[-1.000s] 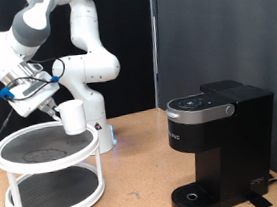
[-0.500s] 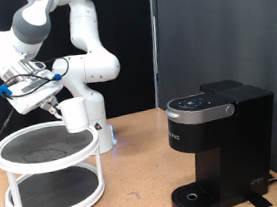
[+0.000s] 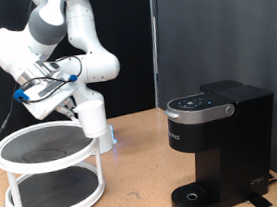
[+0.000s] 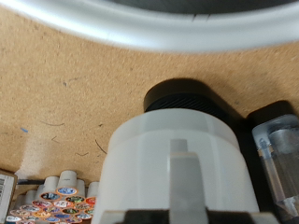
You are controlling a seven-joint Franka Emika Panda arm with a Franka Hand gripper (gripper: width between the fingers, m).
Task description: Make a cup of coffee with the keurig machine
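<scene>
Exterior view, cup (image 3: 93, 115) in jaws (airborne), lettering unreadable

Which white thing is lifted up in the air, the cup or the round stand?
The cup: it hangs in the gripper, above the table, while the two-tier stand sits on it.

The bent white arm's end effector (image 3: 79, 107) grips, raised at the exterior view's left.

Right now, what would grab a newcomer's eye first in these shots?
The gripper holds the cup in the air beside the white two-tier stand, at the exterior view's left. The black keurig machine sits at the lower right, its drip tray bare.
</scene>
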